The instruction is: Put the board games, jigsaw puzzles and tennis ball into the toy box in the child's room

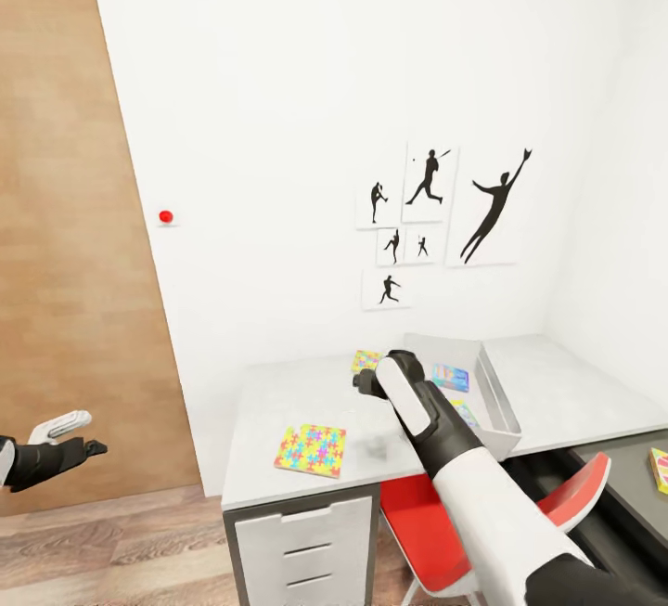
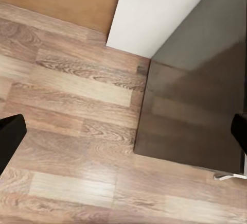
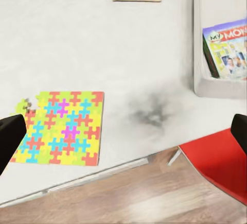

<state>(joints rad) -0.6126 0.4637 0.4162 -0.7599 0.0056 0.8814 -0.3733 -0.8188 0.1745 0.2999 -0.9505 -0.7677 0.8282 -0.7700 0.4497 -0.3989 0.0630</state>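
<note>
You face the white wall (image 1: 297,105) of the child's room, with the brown door (image 1: 65,216) at the left and the black sports silhouette pictures (image 1: 445,207) over the table (image 1: 278,402). Your right arm reaches forward and up over the table, and the right gripper (image 1: 369,381) hangs above the pale top, near the left wall of the toy box (image 1: 496,397); in the right wrist view its two dark fingers (image 3: 10,139) stand wide apart at both edges and hold nothing. Your left arm stays low at the left side, and the left gripper (image 1: 82,434) points down at the floor; in the left wrist view its fingertips (image 2: 7,136) are also far apart, with nothing between them, above the wood-plank floor (image 2: 67,131) and a dark panel (image 2: 195,100). Inside the toy box lie two board games: a blue one (image 1: 451,377) and a white-green one (image 3: 226,49), and the right wrist view lets you read "MY MON" on it, the rest is cut off. One jigsaw puzzle (image 1: 311,449) lies near the front edge of the table, the second puzzle (image 1: 366,361) lies farther back, just beside the box. A red chair (image 1: 436,522) stands under the table, and another colourful box (image 1: 660,469) shows at the right edge. A small red dot (image 1: 166,216) sits on the wall.
</note>
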